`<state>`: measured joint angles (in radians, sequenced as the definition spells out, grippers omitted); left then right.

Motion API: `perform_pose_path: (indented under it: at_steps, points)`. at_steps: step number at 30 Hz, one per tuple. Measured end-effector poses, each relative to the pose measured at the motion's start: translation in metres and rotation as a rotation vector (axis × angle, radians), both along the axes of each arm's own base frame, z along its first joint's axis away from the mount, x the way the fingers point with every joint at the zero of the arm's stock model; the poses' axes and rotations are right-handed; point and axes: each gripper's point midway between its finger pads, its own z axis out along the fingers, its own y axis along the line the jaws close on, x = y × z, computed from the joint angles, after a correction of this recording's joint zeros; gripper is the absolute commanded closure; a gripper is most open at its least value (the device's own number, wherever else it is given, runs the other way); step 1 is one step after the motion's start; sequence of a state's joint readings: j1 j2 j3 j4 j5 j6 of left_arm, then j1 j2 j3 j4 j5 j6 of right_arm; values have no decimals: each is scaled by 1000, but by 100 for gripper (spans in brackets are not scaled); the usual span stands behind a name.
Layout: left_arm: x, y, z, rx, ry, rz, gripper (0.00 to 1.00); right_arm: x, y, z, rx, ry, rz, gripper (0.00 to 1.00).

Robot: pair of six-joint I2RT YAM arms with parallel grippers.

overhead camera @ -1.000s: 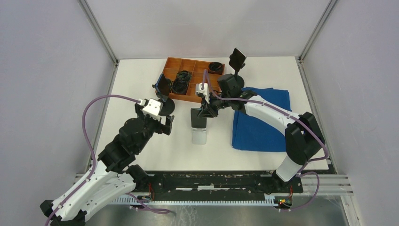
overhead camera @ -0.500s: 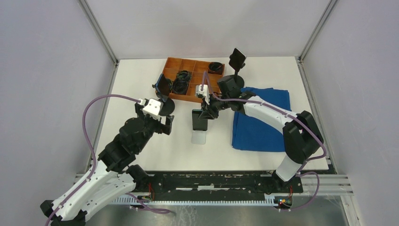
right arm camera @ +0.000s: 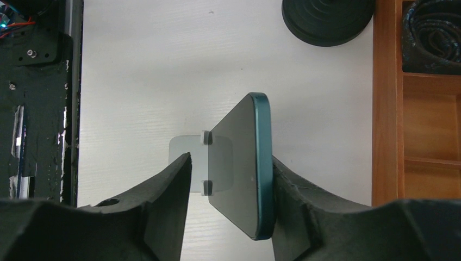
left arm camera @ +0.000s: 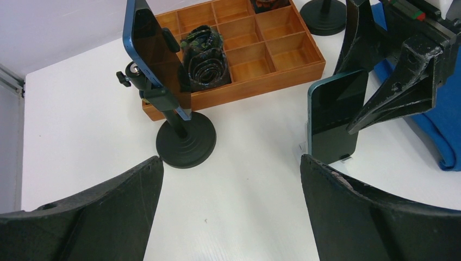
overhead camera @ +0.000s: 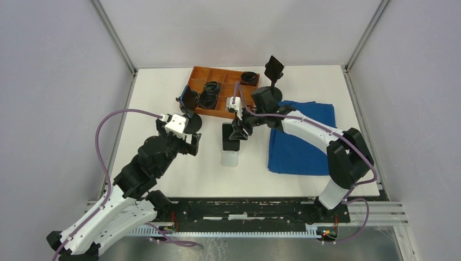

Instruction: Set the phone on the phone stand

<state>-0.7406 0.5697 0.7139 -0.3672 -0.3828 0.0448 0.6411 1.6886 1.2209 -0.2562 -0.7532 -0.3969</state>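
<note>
While a slim teal phone (right arm camera: pixel 242 141) is being propped by a clear plastic stand (right arm camera: pixel 182 145), the right gripper (right arm camera: pixel 231 163) is being held slack around it, the left gripper (left arm camera: pixel 231 160) wide.

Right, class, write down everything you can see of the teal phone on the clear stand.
The slim teal-edged phone with a dark, unlit screen leans back on a small clear plastic stand, two little tabs catching its bottom edge. It stands near the middle of the white table. The right claw straddles it, jaws parted: one finger seemingly against its back, the other clear of the screen.
</note>
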Motion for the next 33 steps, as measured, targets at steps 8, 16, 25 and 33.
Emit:
perform_pose_path:
  at_steps: [8, 16, 25, 33]
  points:
    - [1, 0, -1, 3, 5, 2, 0, 4, -1, -7, -21, -4, -15, 27]
    - [0, -2, -2, 2, 8, -12, 0, 8, -3, -9, -35, -20, -32, 14]
    - [1, -3, -3, 4, 11, -14, 0, 13, -6, -11, -52, -32, -54, 2]
    - [1, -3, -4, 6, 15, -13, 0, 13, -6, -11, -53, -34, -55, 2]
